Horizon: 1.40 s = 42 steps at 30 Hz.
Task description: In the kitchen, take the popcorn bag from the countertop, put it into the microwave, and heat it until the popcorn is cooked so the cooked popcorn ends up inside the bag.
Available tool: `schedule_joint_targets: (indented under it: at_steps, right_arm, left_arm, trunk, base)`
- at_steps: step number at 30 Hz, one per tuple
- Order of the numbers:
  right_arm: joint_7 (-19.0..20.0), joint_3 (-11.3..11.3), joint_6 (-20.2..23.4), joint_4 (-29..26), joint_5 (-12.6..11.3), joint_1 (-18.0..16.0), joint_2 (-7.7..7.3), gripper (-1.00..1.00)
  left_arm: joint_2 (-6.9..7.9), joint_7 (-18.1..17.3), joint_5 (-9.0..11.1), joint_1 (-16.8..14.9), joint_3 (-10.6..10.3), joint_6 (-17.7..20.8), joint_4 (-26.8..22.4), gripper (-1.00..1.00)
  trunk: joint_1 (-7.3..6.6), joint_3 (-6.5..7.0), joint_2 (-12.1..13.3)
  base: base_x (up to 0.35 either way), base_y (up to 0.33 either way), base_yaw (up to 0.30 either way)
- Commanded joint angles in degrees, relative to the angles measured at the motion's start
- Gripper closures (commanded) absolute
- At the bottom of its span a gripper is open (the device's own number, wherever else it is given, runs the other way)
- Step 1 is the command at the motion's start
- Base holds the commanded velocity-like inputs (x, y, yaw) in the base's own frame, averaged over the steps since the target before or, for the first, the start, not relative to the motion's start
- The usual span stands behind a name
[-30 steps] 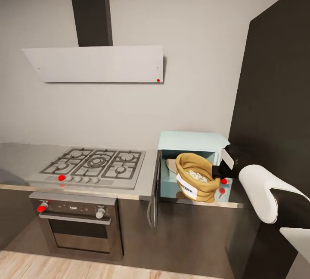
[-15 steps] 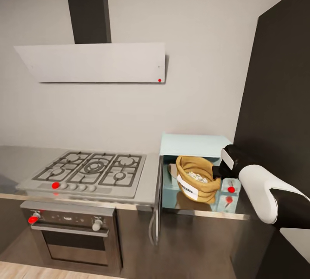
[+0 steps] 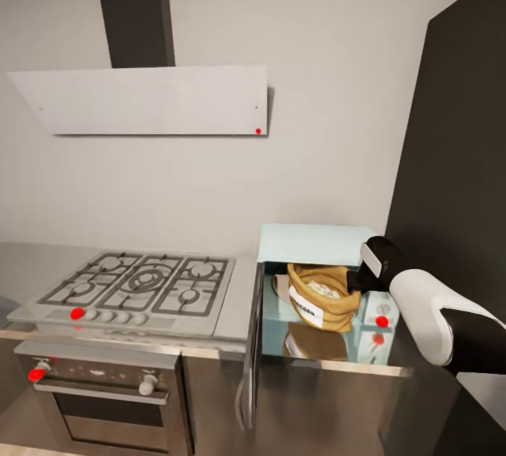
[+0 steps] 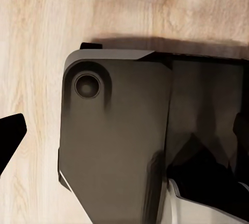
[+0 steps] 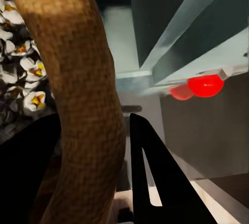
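The popcorn bag sat at the open mouth of the microwave, its rolled rim pinched by the right hand. Placing it inside, release, door closing and heating apparently remained; the popcorn showed white.

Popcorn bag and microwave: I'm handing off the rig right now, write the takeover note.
Right gripper: shut on the popcorn bag's rolled rim, one finger outside the rim in the right wrist view.
Left gripper: its finger tip hangs over the wood floor beside the robot's base; cannot tell whether it is open.
Bag: held at the open microwave's mouth, popcorn visible in it; not yet fully inside.
Microwave door: swung open to the left.
Done: bag off the countertop, up to the cavity.
Left: put the bag inside, release, withdraw the arm, shut the door, start heating.
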Motion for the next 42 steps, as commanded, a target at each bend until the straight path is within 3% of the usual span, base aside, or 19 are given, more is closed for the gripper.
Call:
schedule_joint_targets:
  at_steps: [1, 42]
  right_arm:
    - [-0.3, -0.8, 0.1, -0.1, -0.7, 0.0, 0.04, 1.00]
    - [-0.3, -0.8, 0.1, -0.1, -0.7, 0.0, 0.04, 1.00]
  left_arm:
    - [-0.03, 0.1, 0.1, 0.0, 0.4, 0.0, 0.0, -1.00]
    - [-0.03, 0.1, 0.1, 0.0, 0.3, 0.0, 0.0, -1.00]
  trunk:
    - [0.03, 0.00, 0.0]
    - [0.03, 0.00, 0.0]
  base:
    - [0.083, 0.000, 0.000]
    - [0.039, 0.019, 0.000]
